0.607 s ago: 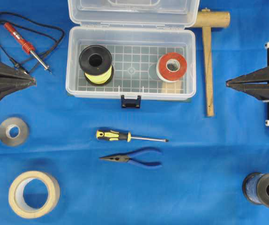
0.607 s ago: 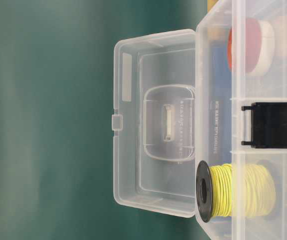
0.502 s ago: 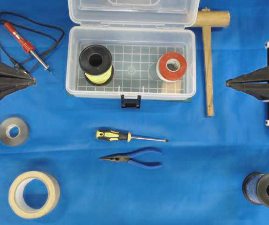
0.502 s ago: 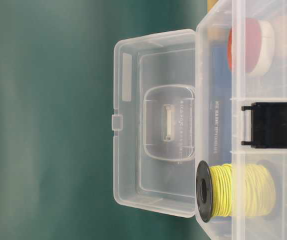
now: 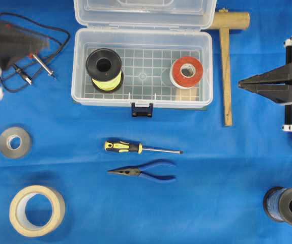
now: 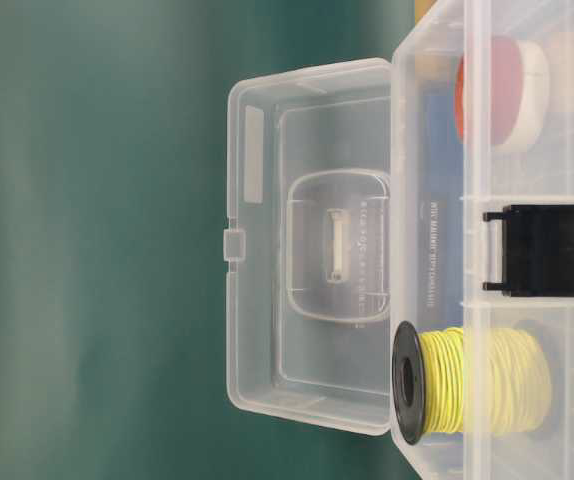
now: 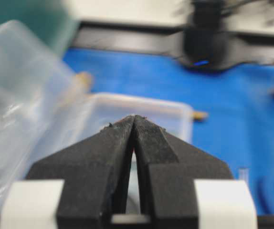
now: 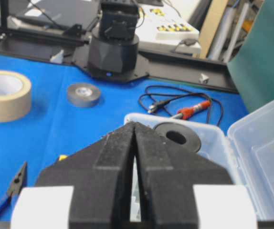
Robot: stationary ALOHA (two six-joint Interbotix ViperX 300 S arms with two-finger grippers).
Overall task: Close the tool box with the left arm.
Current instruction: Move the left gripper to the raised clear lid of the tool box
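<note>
Tool box: I see the tool box (image 5: pixel 142 68) at the far middle of the blue table, open, its clear lid (image 6: pixel 307 245) standing up behind the tray. A yellow wire spool (image 5: pixel 104 69) and a red tape roll (image 5: pixel 186 72) sit inside; the dark latch (image 5: pixel 142 110) hangs at the front wall.

Left arm: my left gripper (image 5: pixel 36 44) is at the left edge of the overhead view, over the soldering iron (image 5: pixel 31 51) and its cable, well apart from the box.

Claw state: in the left wrist view the two fingers meet at the tips, with only a thin slit lower down. It holds nothing and touches nothing.

Right gripper: the right gripper (image 5: pixel 242 85) is pressed together too, empty, beside the wooden mallet (image 5: pixel 226 66), apart from the box.

Risk 1: the pointed tip could catch the iron's cable on the way, I think, and drag it.

Risk 2: if I push the lid low near the hinge, the light box may slide away instead of closing.

Risk 3: the yellow spool stands tall; I cannot tell if the lid clears it.

Risk 4: the lid could drop down but the latch stay unfastened.
</note>
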